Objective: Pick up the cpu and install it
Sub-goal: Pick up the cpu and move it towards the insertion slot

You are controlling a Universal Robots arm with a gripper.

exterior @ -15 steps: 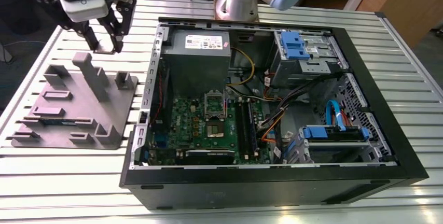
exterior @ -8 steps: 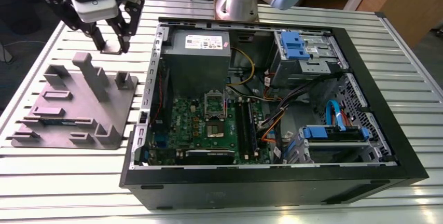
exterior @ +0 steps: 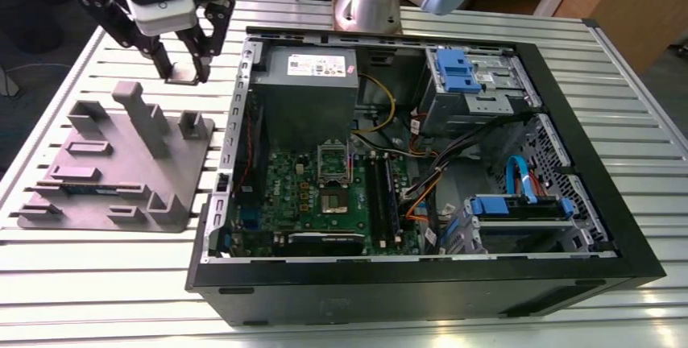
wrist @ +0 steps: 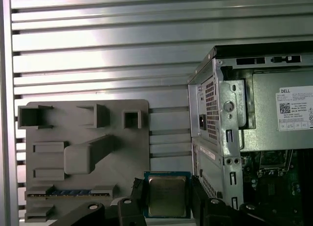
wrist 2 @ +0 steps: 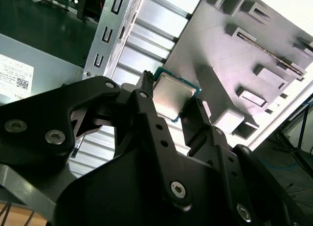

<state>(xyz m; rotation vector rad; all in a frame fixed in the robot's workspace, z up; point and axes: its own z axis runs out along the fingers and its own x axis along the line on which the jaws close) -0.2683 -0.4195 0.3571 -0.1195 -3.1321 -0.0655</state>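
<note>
The cpu [wrist: 167, 195] is a small square chip with a silver top and a thin green edge, and it sits flat between my black fingers [wrist: 139, 191]. My gripper [exterior: 184, 75] is shut on it and hangs above the slatted table, just past the far end of the grey plastic tray [exterior: 118, 171] and to the exterior view's left of the open computer case [exterior: 602, 203]. In the second wrist view the cpu [wrist 2: 172, 96] is clamped by two opposite edges. The open socket [exterior: 334, 164] lies on the green motherboard inside the case.
A grey metal box with a white label [exterior: 306, 74] fills the case's far corner near my gripper. The tray [wrist: 83, 152] has upright posts and holds a long narrow memory stick [wrist: 68, 192]. Cables and blue drive brackets [exterior: 516, 203] crowd the case's right side.
</note>
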